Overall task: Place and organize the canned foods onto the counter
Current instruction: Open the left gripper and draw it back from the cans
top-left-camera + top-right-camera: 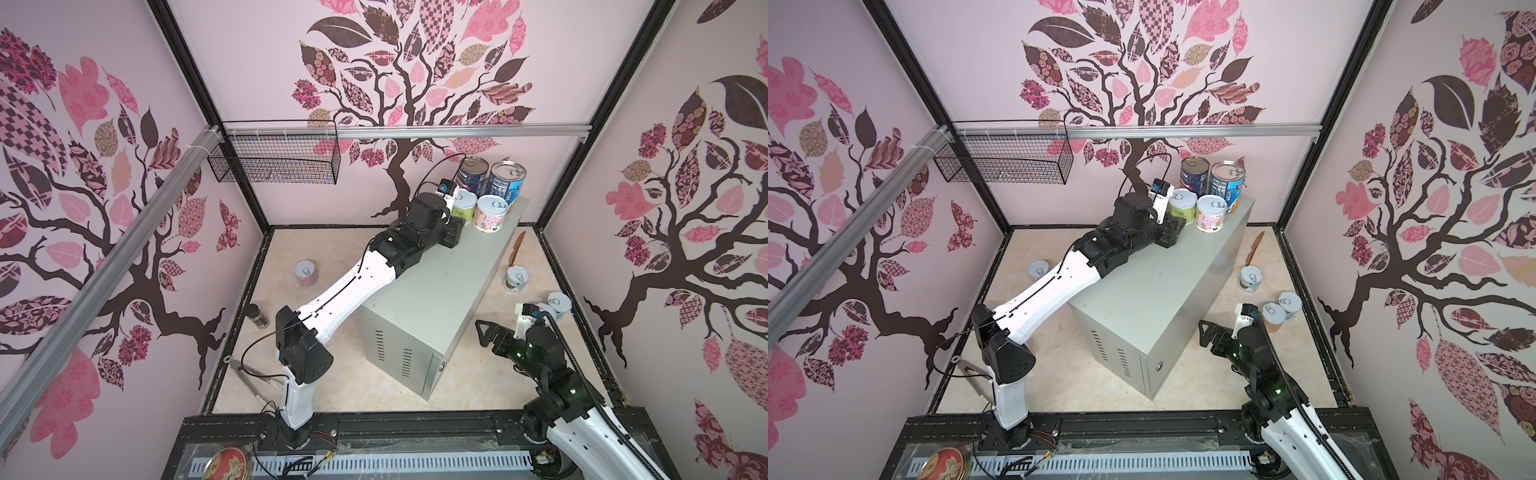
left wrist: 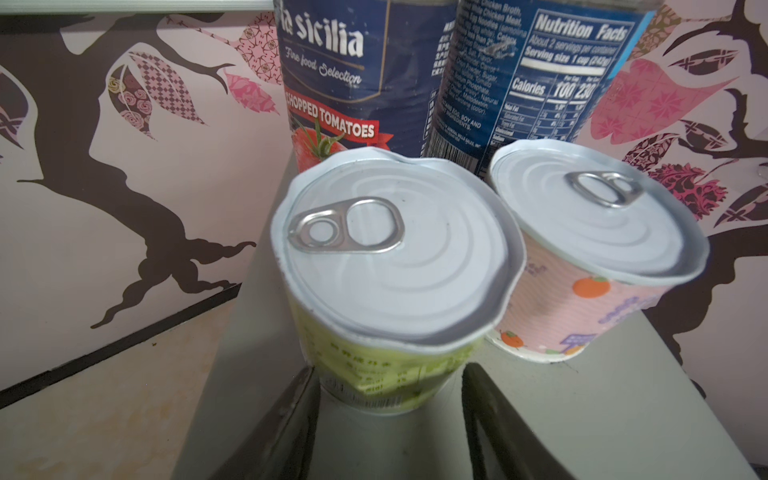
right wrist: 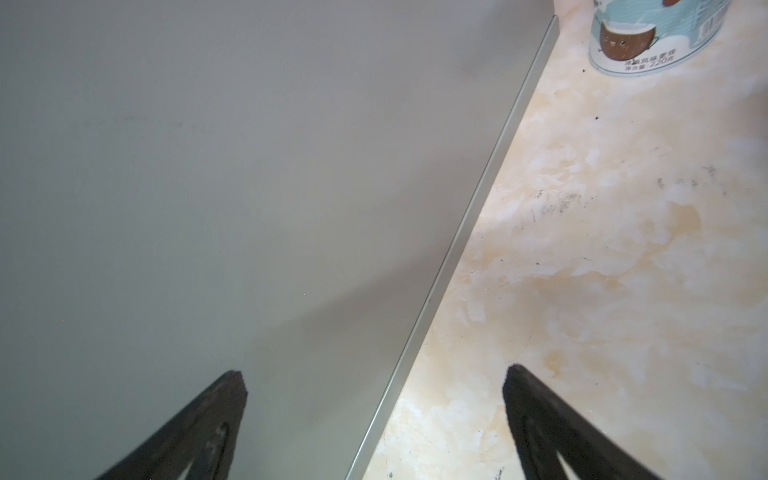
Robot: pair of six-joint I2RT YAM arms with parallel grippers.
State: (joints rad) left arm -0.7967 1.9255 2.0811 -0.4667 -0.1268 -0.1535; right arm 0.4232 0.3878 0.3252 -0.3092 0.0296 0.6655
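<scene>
The counter (image 1: 436, 291), a long grey metal box, lies across the floor. Four cans stand at its far end: two tall dark blue ones (image 1: 471, 170) (image 1: 505, 183), a short green one (image 1: 464, 205) and a short pink one (image 1: 490, 214). My left gripper (image 2: 388, 372) is open on the counter top. Its fingertips flank the green can's (image 2: 386, 291) base, with a gap on one side. My right gripper (image 3: 374, 374) is open and empty, low beside the counter's right wall (image 3: 208, 187). Short cans stand on the floor at left (image 1: 306, 272) and at right (image 1: 516, 279) (image 1: 559, 303).
A black wire basket (image 1: 274, 160) hangs on the back rail. A small brown jar (image 1: 258, 316) and metal tongs (image 1: 253, 374) lie on the floor at left. A wooden knife (image 1: 516, 247) lies right of the counter. A round red-gold tin (image 1: 227, 463) sits on the front ledge.
</scene>
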